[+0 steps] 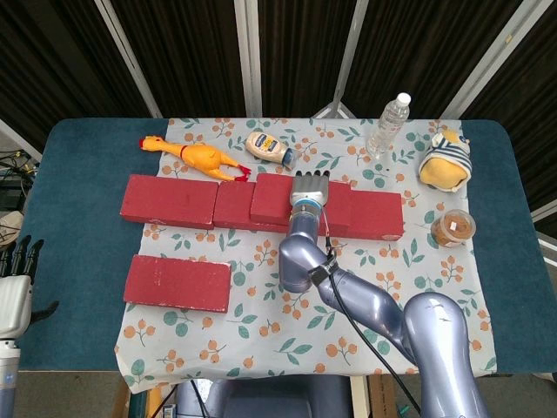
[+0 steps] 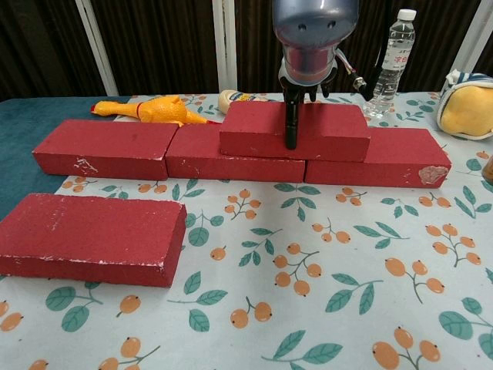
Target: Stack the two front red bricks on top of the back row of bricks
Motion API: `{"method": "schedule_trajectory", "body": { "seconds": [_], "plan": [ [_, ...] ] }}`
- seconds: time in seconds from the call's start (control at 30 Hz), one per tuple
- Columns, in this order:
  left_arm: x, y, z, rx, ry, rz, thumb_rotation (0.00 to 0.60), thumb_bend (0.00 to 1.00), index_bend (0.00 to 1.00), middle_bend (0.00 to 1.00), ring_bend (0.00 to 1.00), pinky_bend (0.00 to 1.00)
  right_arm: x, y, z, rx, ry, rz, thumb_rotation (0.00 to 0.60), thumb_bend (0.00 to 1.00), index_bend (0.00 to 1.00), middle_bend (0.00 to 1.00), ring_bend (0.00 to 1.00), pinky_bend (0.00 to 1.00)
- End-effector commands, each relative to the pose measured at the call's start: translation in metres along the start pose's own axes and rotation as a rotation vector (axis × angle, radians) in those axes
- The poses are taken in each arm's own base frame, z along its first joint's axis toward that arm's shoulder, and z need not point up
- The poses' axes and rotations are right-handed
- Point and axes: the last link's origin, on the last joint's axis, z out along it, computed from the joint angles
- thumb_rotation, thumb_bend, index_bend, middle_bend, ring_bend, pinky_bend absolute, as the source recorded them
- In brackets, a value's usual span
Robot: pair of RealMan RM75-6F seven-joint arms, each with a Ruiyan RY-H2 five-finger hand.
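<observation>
Dark curtains and metal poles back a blue desk (image 1: 78, 192) covered in the middle by a floral cloth (image 1: 348, 287). Across the centre of the head view runs the back row of red bricks (image 1: 170, 200), and one stacked brick (image 1: 271, 198) already sits on top of it, just right of centre. The right robot hand (image 1: 309, 190) grips this brick, fingers lying over its top and the thumb (image 2: 291, 127) hanging down its front face in the chest view. The remaining front brick (image 1: 177, 282) lies alone at the lower left of the cloth, well apart from the row.

The main risk, as I judge it, is that pulling the right robot hand away drags or tips the stacked brick off the row, since the thumb hooks its front edge; a sideways tug could also shove the row bricks out of line.

The left robot hand (image 1: 16, 279) waits at the lower left edge, fingers straight and close together, holding nothing.

Behind the row lie a rubber chicken (image 1: 193, 155) and a mayonnaise bottle (image 1: 270, 147); both sit just beyond it and could be knocked. A water bottle (image 1: 388, 124), a plush toy (image 1: 446, 160) and a snack cup (image 1: 453, 228) sit at the right.
</observation>
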Motion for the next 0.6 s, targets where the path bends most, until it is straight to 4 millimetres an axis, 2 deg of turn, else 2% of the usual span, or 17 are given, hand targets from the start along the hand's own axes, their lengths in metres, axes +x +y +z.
{"method": "schedule_trajectory", "body": {
  "seconds": [0.03,0.37,0.6],
  "plan": [
    [0.0,0.0001,-0.0001,0.0,0.0,0.001,0.6,0.0,0.03,0.0,0.0,0.1,0.0013,-0.0004,-0.001,0.005,-0.005,0.006,0.6,0.11,0.0,0.08,0.0,0.0],
    [-0.0001,-0.0004,0.0003,0.005,0.001,0.002,0.6,0.0,0.03,0.0,0.0,0.1,0.0046,-0.0007,-0.0039,0.02,-0.009,0.02,0.6,0.11,0.0,0.01,0.0,0.0],
    [-0.0003,-0.0004,0.0004,0.007,0.001,0.002,0.6,0.0,0.03,0.0,0.0,0.1,0.0088,-0.0019,-0.0102,0.048,-0.012,0.024,0.6,0.11,0.0,0.0,0.0,0.0]
  ]
}}
